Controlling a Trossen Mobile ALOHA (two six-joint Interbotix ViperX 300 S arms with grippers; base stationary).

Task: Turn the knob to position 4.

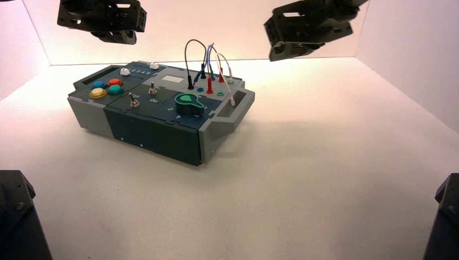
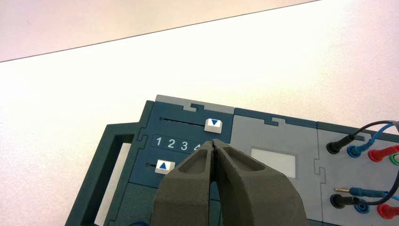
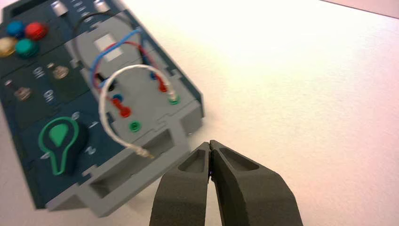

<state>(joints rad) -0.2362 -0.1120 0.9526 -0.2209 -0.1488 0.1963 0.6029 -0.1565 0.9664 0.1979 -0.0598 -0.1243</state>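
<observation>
Bright green on its top face and darker teal at the sides, the knob (image 1: pixel 189 103) is seated on the dark blue panel near the box's (image 1: pixel 157 132) front right corner, with white digits arced around it. In the high view a 5 and a 4 (image 1: pixel 178 116) are printed on the front side of the knob. The knob is untouched, and open air lies above it. The left gripper (image 2: pixel 214 143) is held high over the box's rear left part, its fingers pressed together at the tips above a printed row of numerals, between two white sliders (image 2: pixel 213 124) marked with blue triangles. The right gripper (image 3: pixel 209 145) is held high beyond the box's right edge, near the grey handle (image 1: pixel 238 105), over bare white table (image 1: pixel 335 162); its fingers are likewise closed on nothing. A white wire (image 3: pixel 110 113) is looped above the grey jack panel, its loose end hanging near that handle. Wide open table is left in front of and to the right of the box. Four coloured push buttons (image 1: pixel 106 88) are grouped at the box's left end.
</observation>
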